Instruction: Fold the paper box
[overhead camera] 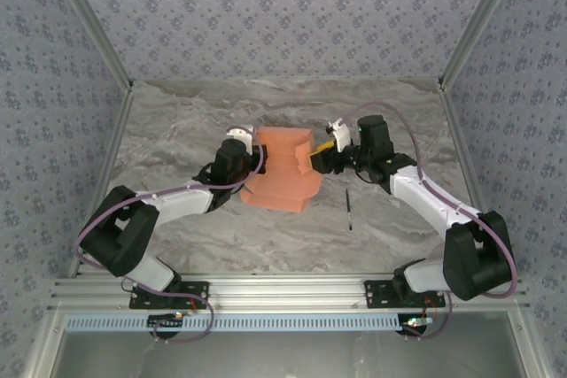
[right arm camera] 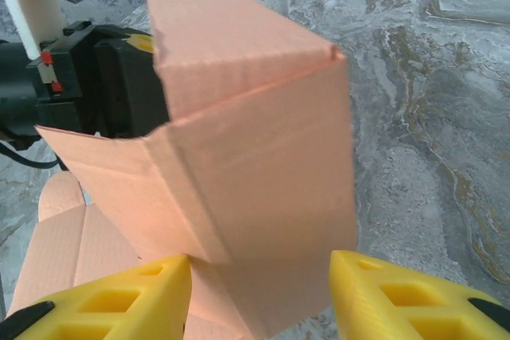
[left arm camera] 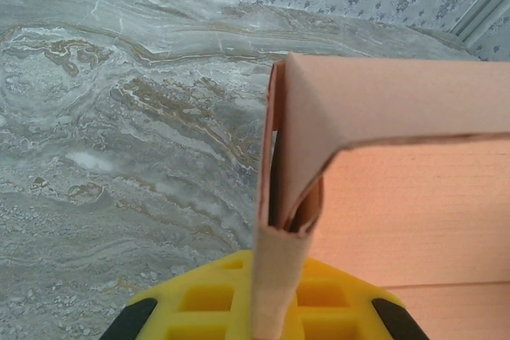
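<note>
The worktop (overhead camera: 177,130) is a smooth slab printed like marble, grey with brown and white veins running mostly from side to side. Three walls close it in: a back wall (overhead camera: 283,6), a left wall (overhead camera: 44,112) and a right wall (overhead camera: 523,86), all papered in pale blue-grey with a repeating small flower pattern. A pale metal post (overhead camera: 89,15) rises from the far left corner of the worktop, and a second post (overhead camera: 478,15) from the far right corner. Along the near edge lies a ribbed aluminium rail (overhead camera: 283,289), with a slotted white strip (overhead camera: 283,322) just in front of it. The light is soft and even, with faint shadows.
</note>
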Available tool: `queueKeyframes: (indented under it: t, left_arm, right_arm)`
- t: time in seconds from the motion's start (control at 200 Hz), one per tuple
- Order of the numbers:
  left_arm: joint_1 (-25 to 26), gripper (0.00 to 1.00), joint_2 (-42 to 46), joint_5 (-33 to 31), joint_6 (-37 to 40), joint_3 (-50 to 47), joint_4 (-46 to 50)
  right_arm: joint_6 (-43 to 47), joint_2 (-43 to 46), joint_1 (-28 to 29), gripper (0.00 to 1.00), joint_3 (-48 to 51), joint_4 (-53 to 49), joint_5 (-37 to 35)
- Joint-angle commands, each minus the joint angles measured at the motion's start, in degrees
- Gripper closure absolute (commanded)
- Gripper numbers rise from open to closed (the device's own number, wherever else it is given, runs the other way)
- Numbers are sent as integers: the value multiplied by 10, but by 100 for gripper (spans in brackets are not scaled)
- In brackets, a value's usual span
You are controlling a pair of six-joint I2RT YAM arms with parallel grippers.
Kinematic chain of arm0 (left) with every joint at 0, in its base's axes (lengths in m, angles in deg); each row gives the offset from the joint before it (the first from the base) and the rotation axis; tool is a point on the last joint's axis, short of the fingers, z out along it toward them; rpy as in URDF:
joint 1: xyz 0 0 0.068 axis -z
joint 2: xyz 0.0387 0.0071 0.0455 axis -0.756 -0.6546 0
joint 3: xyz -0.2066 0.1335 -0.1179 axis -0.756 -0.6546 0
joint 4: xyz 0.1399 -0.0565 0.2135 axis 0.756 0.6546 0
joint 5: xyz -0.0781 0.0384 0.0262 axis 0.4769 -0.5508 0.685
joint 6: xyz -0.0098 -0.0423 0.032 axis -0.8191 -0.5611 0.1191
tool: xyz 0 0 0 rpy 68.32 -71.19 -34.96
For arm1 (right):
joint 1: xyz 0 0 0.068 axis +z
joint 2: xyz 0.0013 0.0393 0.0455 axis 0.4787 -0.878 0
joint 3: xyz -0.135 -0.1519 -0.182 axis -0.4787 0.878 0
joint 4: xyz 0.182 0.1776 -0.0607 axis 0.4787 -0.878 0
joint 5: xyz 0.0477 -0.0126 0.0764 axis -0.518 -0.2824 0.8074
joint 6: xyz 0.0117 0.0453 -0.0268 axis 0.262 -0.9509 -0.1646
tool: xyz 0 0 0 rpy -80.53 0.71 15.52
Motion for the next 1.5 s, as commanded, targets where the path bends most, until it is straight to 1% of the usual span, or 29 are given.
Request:
queueKeyframes:
  t: [0.0, 0.09, 0.17, 0.28, 0.385, 0.49, 0.57, 0.6, 0.76, 0.889, 1.044, 1.174, 1.284, 1.414, 1.494]
  left_arm:
    - [-1, 97, 12, 14, -1, 6, -1]
    - [0, 97, 13, 15, -1, 6, -1]
    - [0, 97, 15, 16, -2, 6, 0]
    - [0, 97, 15, 19, -3, 7, 1]
    - [0, 97, 15, 20, -4, 7, 1]
    - [1, 97, 15, 22, -7, 7, 1]
    - [1, 97, 15, 22, -9, 7, 1]
    - [0, 97, 14, 22, -9, 7, 1]
    - [1, 97, 13, 25, -13, 9, 0]
    - [2, 97, 13, 26, -15, 10, 1]
    - [3, 97, 14, 26, -15, 10, 2]
    - [2, 97, 13, 25, -17, 9, 2]
    - [3, 97, 12, 25, -21, 8, 0]
    - [3, 97, 10, 24, -28, 6, -4]
    - [3, 97, 8, 24, -33, 7, -6]
  right_arm:
    - [21, -3, 7, 49, -27, -19, 1]
    - [25, -8, 10, 49, -37, -24, -3]
    - [26, -13, 17, 49, -41, -27, -27]
    - [26, -20, 33, 51, -55, -31, -82]
    - [24, -28, 58, 56, -67, -34, -165]
    - [13, -37, 94, 64, -76, -34, -273]
    - [-1, -44, 127, 71, -84, -40, -390]
    - [-20, -50, 141, 73, -91, -50, -450]
    - [-53, -81, 198, 77, -123, -90, -630]
    - [-79, -116, 236, 80, -154, -126, -739]
    - [-117, -145, 250, 84, -175, -158, -799]
    - [-149, -154, 258, 87, -201, -172, -816]
    - [-168, -175, 272, 87, -228, -208, -864]
    - [-186, -182, 274, 87, -236, -227, -889]
    - [-198, -185, 281, 87, -243, -244, -919]
